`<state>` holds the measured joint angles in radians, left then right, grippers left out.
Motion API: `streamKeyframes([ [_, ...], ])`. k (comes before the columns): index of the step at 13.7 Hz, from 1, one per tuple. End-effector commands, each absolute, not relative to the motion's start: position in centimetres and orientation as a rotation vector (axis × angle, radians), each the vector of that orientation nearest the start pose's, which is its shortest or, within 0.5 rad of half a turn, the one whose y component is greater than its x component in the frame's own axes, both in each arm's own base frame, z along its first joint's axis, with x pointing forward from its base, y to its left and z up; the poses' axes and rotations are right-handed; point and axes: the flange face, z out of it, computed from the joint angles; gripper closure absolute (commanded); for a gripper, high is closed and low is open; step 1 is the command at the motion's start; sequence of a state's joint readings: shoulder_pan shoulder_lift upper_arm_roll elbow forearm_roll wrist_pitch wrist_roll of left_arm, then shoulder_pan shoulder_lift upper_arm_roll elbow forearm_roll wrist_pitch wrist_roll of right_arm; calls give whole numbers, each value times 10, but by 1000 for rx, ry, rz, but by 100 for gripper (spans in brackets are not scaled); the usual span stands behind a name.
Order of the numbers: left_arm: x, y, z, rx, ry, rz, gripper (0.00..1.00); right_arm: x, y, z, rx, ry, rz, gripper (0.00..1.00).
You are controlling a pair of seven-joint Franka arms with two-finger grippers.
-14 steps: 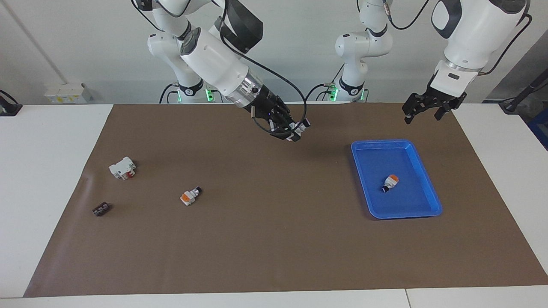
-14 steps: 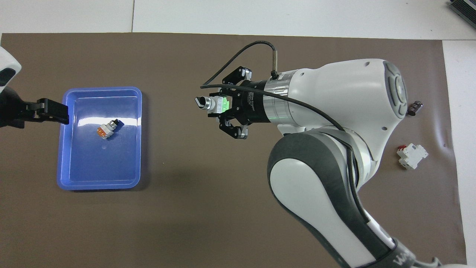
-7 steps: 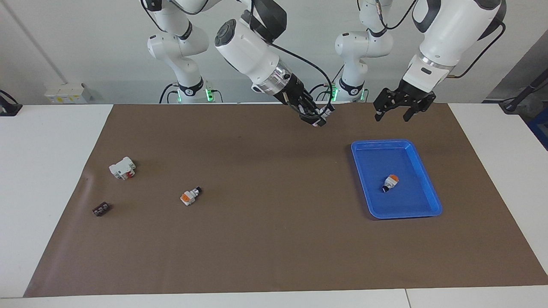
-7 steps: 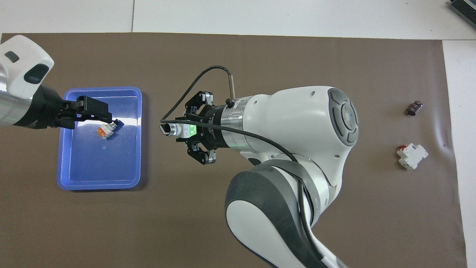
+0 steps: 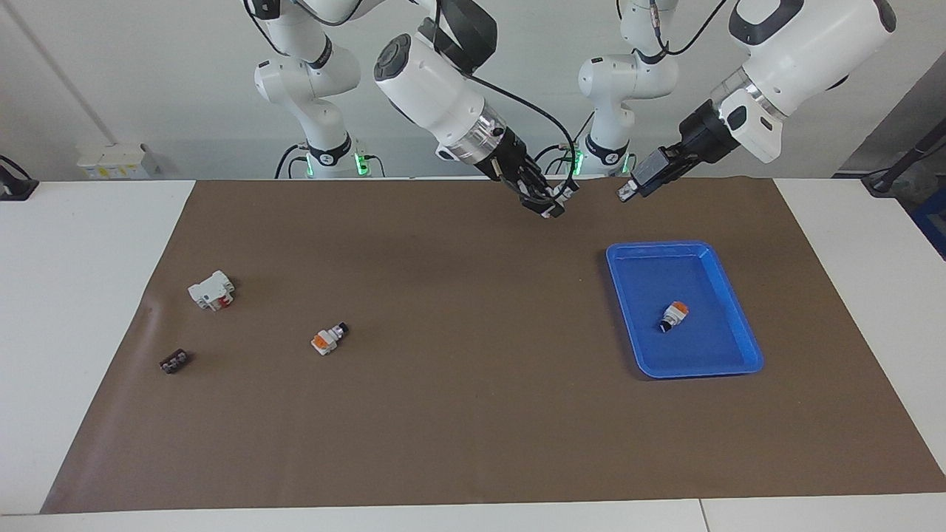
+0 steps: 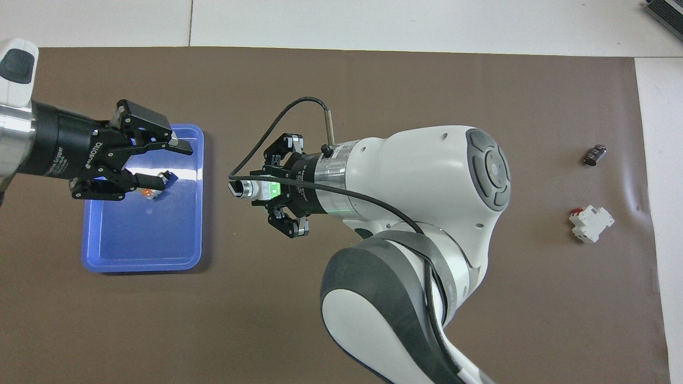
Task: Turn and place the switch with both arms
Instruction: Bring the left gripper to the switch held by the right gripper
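The switch [image 6: 251, 188] is white with a black knob tip, a silver collar and a bright green end block. My right gripper [image 6: 262, 188] is shut on its green end and holds it in the air, knob tip pointing toward the left arm's end of the table. In the facing view the switch [image 5: 563, 193] and right gripper [image 5: 551, 202] hang over the mat close to the robots. My left gripper [image 6: 174, 161] is open, slanting steeply down, and aimed at the knob with a gap between them. In the facing view the left gripper [image 5: 627, 194] is raised near the tray's robot-side corner.
A blue tray [image 5: 680, 277] [image 6: 139, 240] lies toward the left arm's end, with an orange-ended switch [image 5: 673, 315] [image 6: 151, 190] in it. Toward the right arm's end lie another orange-ended switch [image 5: 329, 339], a white block with red [image 5: 212, 290] [image 6: 591, 224] and a small dark part [image 5: 174, 361] [image 6: 595, 154].
The right arm carried the switch toward the tray's side, then held still. The left gripper came in from the table's end and turned to slant steeply down toward the switch.
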<state>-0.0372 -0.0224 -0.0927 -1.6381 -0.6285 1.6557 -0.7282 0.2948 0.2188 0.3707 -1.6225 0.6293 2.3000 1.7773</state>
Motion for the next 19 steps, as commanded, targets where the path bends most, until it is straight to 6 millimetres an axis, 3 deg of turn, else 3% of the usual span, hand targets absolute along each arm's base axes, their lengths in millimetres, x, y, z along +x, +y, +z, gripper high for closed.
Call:
streamKeyframes([
  [1, 528, -137, 630, 2278, 1015, -384, 35, 528, 401, 557, -1833, 1606, 552, 100],
  [5, 524, -143, 624, 2166, 1150, -467, 50, 527, 402, 556, -1840, 1610, 561, 100],
  [8, 511, -161, 610, 2126, 1169, -471, 51, 527, 402, 556, -1842, 1609, 561, 100],
  [10, 507, -163, 601, 2107, 1190, -449, 51, 527, 402, 556, -1842, 1609, 561, 100],
  [19, 503, -177, 604, 2096, 1160, -467, 75, 526, 401, 556, -1846, 1611, 565, 100],
])
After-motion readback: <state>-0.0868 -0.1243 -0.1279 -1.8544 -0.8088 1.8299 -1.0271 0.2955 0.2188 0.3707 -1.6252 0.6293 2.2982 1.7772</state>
